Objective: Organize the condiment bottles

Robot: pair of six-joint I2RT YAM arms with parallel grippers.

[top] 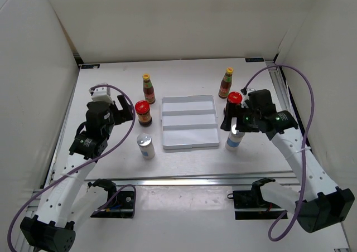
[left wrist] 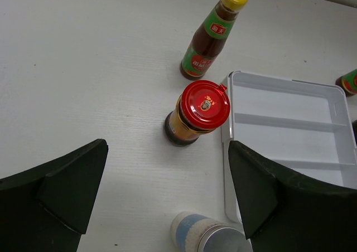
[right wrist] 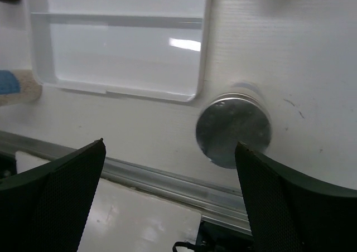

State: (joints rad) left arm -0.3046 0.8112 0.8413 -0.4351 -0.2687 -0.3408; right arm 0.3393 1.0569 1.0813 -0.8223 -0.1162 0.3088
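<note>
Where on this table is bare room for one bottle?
The tray holds nothing. Bare table lies beyond it, between the left sauce bottle and right sauce bottle, and in front, between the left shaker and right shaker. Both tray sides are crowded.

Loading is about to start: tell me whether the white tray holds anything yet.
Empty. The white tray shows only bare compartments from overhead, and the condiment bottles all stand outside it.
</note>
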